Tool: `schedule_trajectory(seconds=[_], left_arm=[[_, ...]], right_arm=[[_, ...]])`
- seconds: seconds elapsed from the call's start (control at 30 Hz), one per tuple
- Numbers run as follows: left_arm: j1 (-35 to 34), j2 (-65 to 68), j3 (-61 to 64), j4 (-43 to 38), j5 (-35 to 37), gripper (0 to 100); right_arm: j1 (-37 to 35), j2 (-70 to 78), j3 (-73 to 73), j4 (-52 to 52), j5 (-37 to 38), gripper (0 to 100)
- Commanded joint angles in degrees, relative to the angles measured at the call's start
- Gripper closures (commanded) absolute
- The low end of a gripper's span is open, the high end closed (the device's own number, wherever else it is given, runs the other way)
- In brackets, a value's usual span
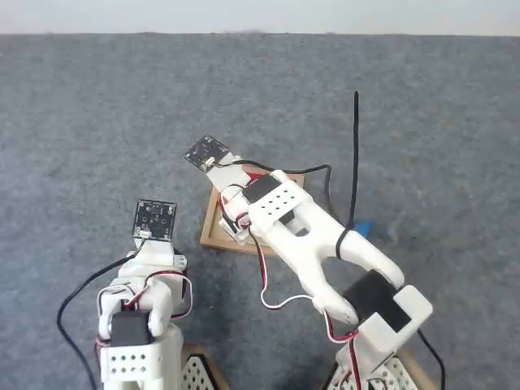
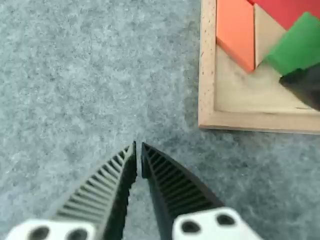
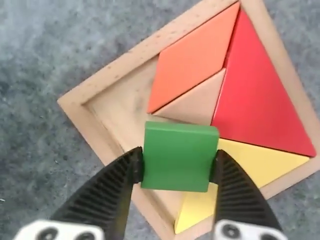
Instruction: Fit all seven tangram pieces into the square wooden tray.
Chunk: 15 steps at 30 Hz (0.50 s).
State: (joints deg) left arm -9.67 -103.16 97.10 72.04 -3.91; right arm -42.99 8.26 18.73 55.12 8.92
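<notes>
Orange parallelogram (image 3: 192,60), red triangle (image 3: 260,95) and yellow triangle (image 3: 260,162) already lie in the wooden tray (image 3: 120,62), the right gripper (image 3: 177,159) holds the green square (image 3: 180,150) above its bare corner, and the left gripper (image 2: 139,146) hangs nearly closed, empty, beside it: about halfway, I judge.

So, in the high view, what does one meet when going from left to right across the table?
Left arm → square wooden tray → small blue piece. The right arm, holding the green square, overlaps the tray, so I leave it out.
</notes>
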Motion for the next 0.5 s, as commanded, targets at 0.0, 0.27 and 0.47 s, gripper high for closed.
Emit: schedule_trajectory(seconds=[0.0, 0.27, 0.47], left_arm=[[0.4, -1.0, -0.6, 0.2, -0.1, 98], [0.4, -1.0, -0.6, 0.2, -0.1, 98], [0.4, -1.0, -0.6, 0.2, -0.1, 98]], right_arm=[[-0.5, -0.6, -3.6, -1.0, 1.6, 80.0], [-0.5, -0.7, -3.5, -0.6, 1.6, 79.7], [-0.5, -0.8, -3.6, -0.6, 0.1, 79.6]])
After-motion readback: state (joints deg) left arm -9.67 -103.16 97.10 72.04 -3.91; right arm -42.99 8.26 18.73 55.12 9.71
